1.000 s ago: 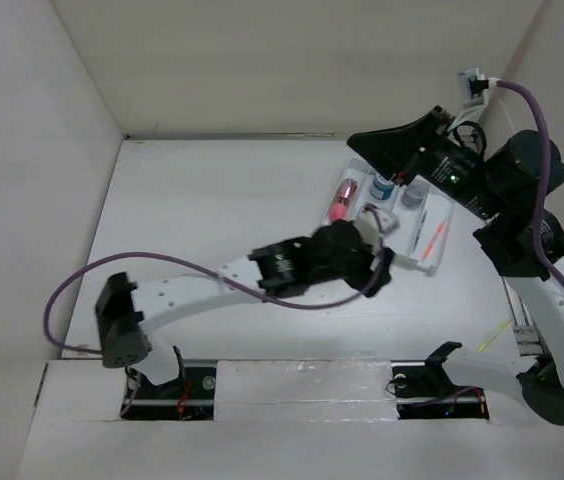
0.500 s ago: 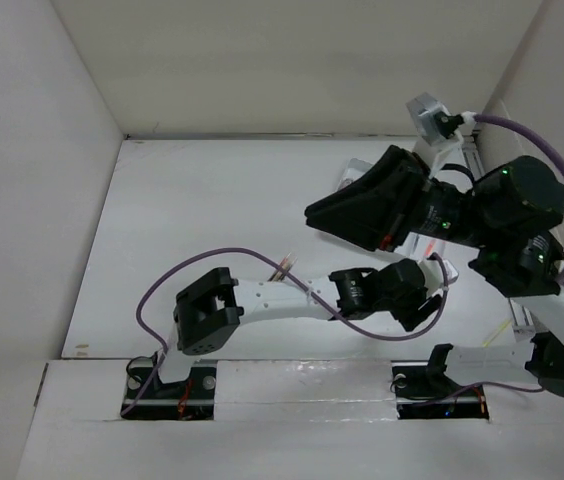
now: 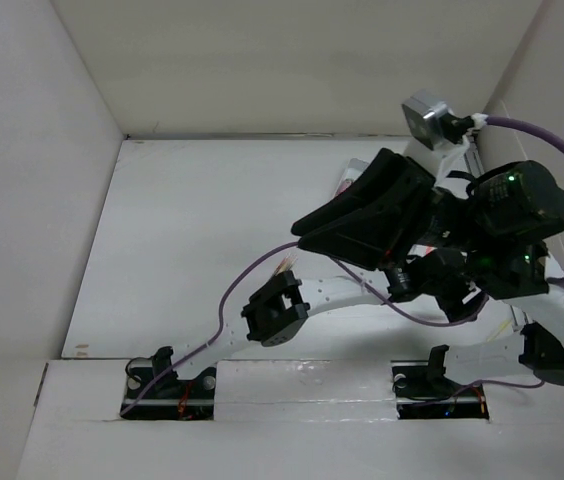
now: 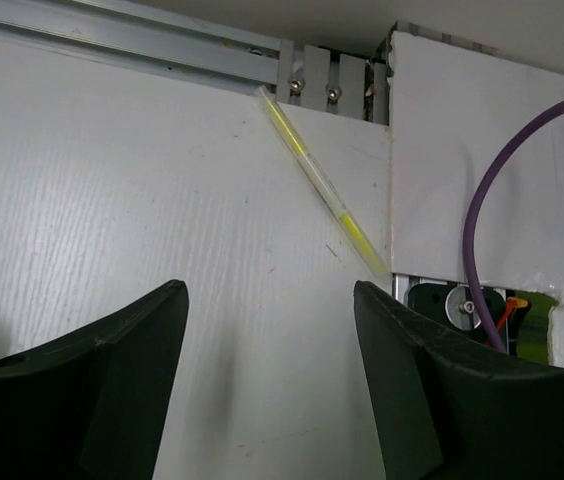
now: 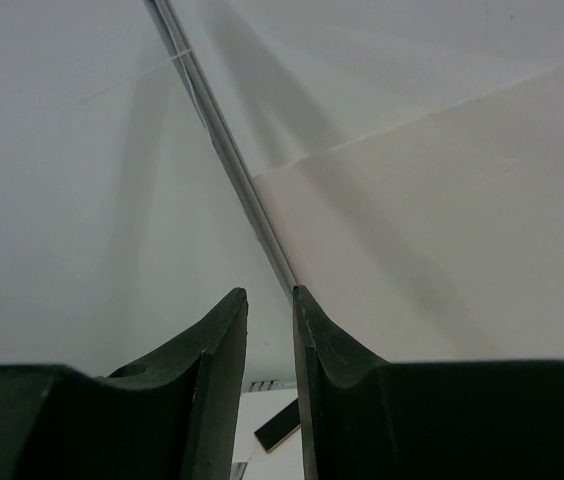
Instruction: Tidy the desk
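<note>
**Yellow pen (image 4: 320, 180) lying ahead of the spread left fingers (image 4: 122, 380), by the aluminium rail (image 4: 112, 35)**

On the white bench (image 4: 112, 200) the pen is seen lying flat, one end just beside the rail and its long axis slanting away from the rail toward the right-hand finger. The left fingers are held wide apart with nothing between them, and the pen is beyond the gap, apart from both tips. The right fingers (image 5: 212, 370) are all but pressed together, empty, and aimed at a wall seam (image 5: 227, 150). The left arm is therefore judged nearer, and a wrist turn would be needed to close across the pen squarely.
</note>
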Available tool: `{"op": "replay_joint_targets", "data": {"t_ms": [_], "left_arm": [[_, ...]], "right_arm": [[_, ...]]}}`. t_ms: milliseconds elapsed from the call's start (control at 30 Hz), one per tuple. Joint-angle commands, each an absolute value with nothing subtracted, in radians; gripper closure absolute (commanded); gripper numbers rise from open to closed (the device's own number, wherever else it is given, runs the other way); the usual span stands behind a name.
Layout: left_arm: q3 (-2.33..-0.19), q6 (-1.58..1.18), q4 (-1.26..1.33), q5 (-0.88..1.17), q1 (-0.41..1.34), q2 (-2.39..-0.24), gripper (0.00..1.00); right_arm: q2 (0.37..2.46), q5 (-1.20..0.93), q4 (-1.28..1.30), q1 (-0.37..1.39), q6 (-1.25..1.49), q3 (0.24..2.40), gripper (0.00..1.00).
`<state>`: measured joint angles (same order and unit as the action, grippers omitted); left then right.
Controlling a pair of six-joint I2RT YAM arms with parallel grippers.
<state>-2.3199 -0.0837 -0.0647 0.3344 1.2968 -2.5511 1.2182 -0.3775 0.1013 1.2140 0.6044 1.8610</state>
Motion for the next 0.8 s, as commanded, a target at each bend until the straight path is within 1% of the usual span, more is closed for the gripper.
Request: {"op": "replay_joint_targets", "data": {"t_ms": [0,100,233,300,500,533,600,667,733,767], "left_arm": [[-2.388,-0.061,-0.043,0.451,1.298,-2.559,0.34],[-2.388,-0.089,0.021,0.48,1.298,-2.585,0.33],[-2.395,-0.115,0.074,0.495,1.307,-2.621,0.33],[-2.402,-0.112,0.074,0.462,1.334,-2.649,0.32],[-2.364,-0.106,0.104,0.417,1.344,-2.649,0.33],[-2.379,-0.098,0.091,0.404,1.344,-2.652,0.37],[-2.39,-0.08,0.071,0.371,1.354,-2.654,0.36],[-2.381,-0.061,0.051,0.342,1.355,-2.642,0.38],[-2.288,-0.057,0.06,0.275,1.355,-2.58,0.4],[-2.102,-0.063,0.154,0.22,1.355,-2.471,0.41]], "right_arm": [[1.253,-0.41,0.023,1.232,0.635,1.911,0.69],[1.285,-0.419,-0.028,1.252,0.649,1.927,0.69],[1.336,-0.429,-0.031,1.252,0.66,1.96,0.68],[1.373,-0.425,-0.031,1.252,0.663,1.98,0.68],[1.413,-0.411,-0.034,1.261,0.666,2.011,0.68],[1.423,-0.411,-0.028,1.27,0.664,2.016,0.68],[1.434,-0.402,-0.026,1.27,0.663,2.019,0.68],[1.433,-0.381,-0.014,1.27,0.655,2.014,0.68],[1.424,-0.359,-0.003,1.27,0.634,1.994,0.68],[1.392,-0.323,-0.003,1.27,0.617,1.958,0.68]]}}
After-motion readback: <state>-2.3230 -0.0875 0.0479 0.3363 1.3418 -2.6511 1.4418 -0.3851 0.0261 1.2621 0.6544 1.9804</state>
